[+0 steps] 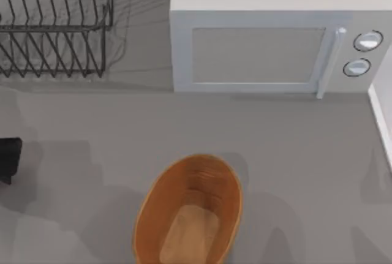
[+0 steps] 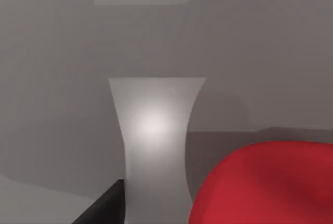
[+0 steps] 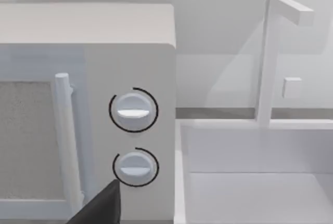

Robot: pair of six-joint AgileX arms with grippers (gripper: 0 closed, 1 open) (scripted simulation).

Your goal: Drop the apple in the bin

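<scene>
The apple (image 2: 265,185) is plain red and rounded, and it looms very close in the left wrist view. A black tip of my left gripper (image 2: 106,206) stands beside it with a gap between them. A black part of my left arm (image 1: 8,160) juts in at the table's left edge. The bin (image 1: 228,181), an oval orange-brown wooden basket with a lighter flat bottom, lies at the front middle of the table with nothing inside. A black tip of my right gripper (image 3: 101,206) points at the microwave's dials.
A white microwave (image 1: 257,56) stands at the back, right of centre, with two dials (image 3: 133,110) beside its door handle. A black wire rack (image 1: 55,25) is at the back left. A white sink (image 3: 250,193) with a tap lies at the far right. A white waisted object (image 2: 155,146) stands behind the apple.
</scene>
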